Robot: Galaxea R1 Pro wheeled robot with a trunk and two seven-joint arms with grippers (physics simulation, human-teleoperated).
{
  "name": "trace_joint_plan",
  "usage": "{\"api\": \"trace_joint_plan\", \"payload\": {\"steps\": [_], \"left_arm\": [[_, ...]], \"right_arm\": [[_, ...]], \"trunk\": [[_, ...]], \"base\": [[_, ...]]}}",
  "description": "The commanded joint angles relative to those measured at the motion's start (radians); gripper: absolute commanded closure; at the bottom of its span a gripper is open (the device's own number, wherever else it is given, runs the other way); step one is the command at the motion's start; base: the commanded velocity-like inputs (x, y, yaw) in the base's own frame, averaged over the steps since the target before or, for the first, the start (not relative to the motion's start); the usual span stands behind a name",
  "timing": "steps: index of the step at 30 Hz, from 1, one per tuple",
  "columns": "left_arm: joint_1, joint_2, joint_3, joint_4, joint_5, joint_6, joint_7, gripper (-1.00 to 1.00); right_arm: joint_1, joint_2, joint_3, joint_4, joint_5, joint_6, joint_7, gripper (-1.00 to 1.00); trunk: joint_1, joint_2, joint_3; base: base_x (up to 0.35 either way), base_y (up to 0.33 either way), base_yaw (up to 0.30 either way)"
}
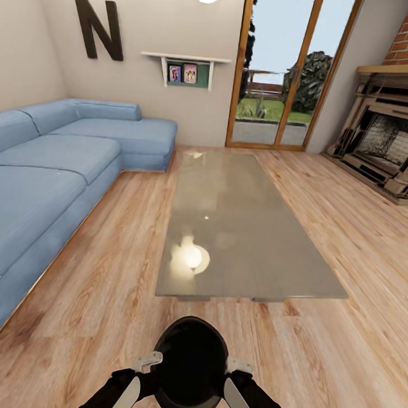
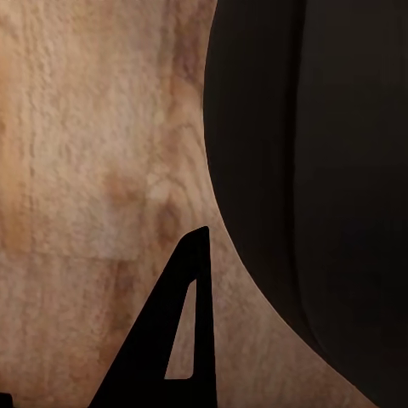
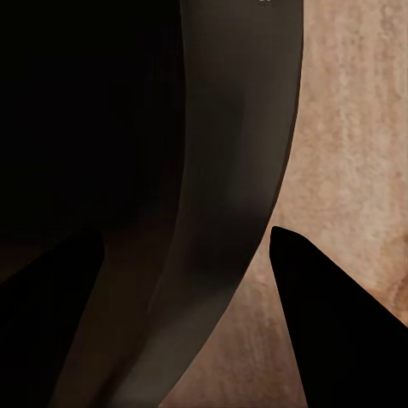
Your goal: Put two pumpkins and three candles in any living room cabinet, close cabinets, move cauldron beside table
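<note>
Both arms low, bracketing the cauldron (image 1: 190, 368) near the table (image 1: 238, 232). Right gripper (image 3: 187, 272) straddles its rim, clamped. Left gripper (image 2: 195, 280): can't tell.

The cauldron (image 2: 314, 187) shows as a broad black curved wall, its bulging side close to the camera. Beside it lies pale wooden floor (image 2: 93, 170) with blotchy grain. One black triangular finger (image 2: 174, 340) of the left claw, with a slot cut through it, stands just beside the cauldron's curve.

The cauldron (image 1: 190, 367) is hiding both tools' fingertips in the head view, its base just inside the frame's edge.
</note>
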Motion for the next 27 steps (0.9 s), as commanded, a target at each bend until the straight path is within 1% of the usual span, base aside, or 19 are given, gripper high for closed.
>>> {"api": "trace_joint_plan", "payload": {"steps": [1,9,19,27], "left_arm": [[0.001,0.001,0.002,0.001,-0.027,0.005,0.006,1.00],[0.000,0.001,0.002,0.001,-0.027,0.005,0.006,1.00],[0.000,0.002,0.002,0.001,-0.027,0.005,0.007,1.00],[0.001,0.001,0.002,-0.002,-0.027,0.005,0.007,1.00]], "right_arm": [[-0.002,-0.001,-0.008,-0.003,0.025,-0.003,0.001,1.00],[-0.002,-0.001,-0.008,-0.003,0.026,-0.003,0.001,1.00],[-0.002,-0.001,-0.008,-0.003,0.026,-0.003,0.001,1.00],[-0.002,-0.001,-0.008,-0.003,0.026,-0.003,0.001,1.00]], "trunk": [[0.000,0.000,0.000],[0.000,0.000,0.000],[0.000,0.000,0.000],[0.000,0.000,0.000]], "base": [[0.000,0.000,0.000],[0.005,0.000,0.000],[0.220,0.000,0.000],[0.035,0.000,0.000]]}}
